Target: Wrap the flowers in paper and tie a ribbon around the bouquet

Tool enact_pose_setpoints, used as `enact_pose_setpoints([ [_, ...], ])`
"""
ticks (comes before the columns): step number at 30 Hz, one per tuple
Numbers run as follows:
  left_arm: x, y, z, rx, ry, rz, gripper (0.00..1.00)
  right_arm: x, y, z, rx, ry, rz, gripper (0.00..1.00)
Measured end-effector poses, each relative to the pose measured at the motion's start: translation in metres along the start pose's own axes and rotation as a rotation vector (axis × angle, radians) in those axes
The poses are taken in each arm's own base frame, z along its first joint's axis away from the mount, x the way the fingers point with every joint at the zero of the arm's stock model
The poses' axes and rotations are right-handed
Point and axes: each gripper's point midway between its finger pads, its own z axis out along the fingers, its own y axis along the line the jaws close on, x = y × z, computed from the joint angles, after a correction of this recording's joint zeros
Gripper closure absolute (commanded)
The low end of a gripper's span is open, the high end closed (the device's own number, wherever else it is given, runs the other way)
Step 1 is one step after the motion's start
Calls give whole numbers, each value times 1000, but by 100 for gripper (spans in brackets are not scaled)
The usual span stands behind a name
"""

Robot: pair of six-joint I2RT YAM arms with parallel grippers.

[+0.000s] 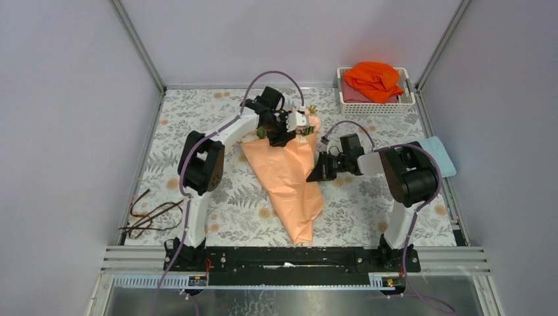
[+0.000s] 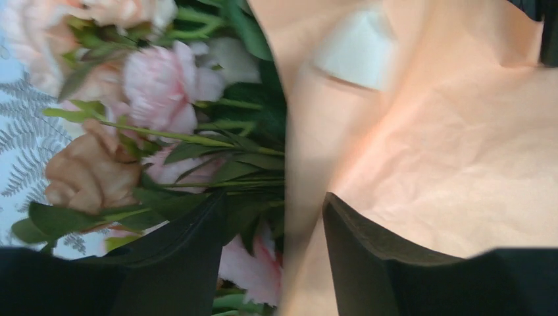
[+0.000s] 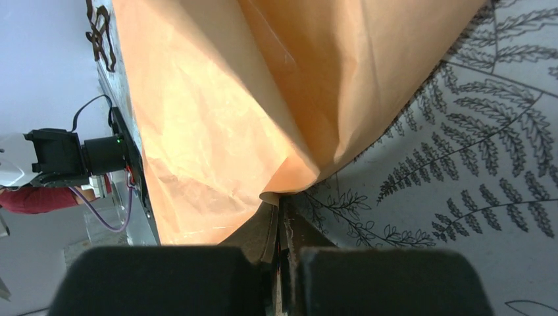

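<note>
Pinching the paper (image 3: 217, 99), right tool (image 3: 281, 224) is closed; left tool (image 2: 273, 217) gapes beside flowers (image 2: 158, 85).

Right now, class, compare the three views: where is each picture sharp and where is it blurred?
Top external: evenly lit and sharp, the bouquet casting little shadow. Left wrist: flowers slightly soft, paper creases clearer, its own fingers blurred. Right wrist: fern-print table cover crisp, right hand a dark blur near the lens.
</note>
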Motion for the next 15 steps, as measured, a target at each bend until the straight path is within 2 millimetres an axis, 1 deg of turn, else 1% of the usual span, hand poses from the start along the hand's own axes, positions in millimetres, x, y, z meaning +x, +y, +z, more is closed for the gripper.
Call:
enact_pose_setpoints([
  [3, -11, 15, 0, 3, -50, -11, 50, 3, 0, -1, 3, 13, -12, 100],
  [4, -13, 17, -2, 13, -66, -11, 52, 5, 1, -2, 4, 18, -14, 100],
  [5, -15, 17, -4, 28, -79, -11, 57, 6, 1, -2, 4, 24, -15, 100],
  [9, -18, 5, -10, 105, -116, -10, 74, 9, 1, -4, 6, 52, -21, 100],
  [13, -13, -13, -5, 193, -118, -28, 100, 10, 2, -6, 11, 64, -28, 100],
  [15, -9, -19, -1, 230, -114, -41, 100, 11, 3, -7, 12, 68, -28, 100],
])
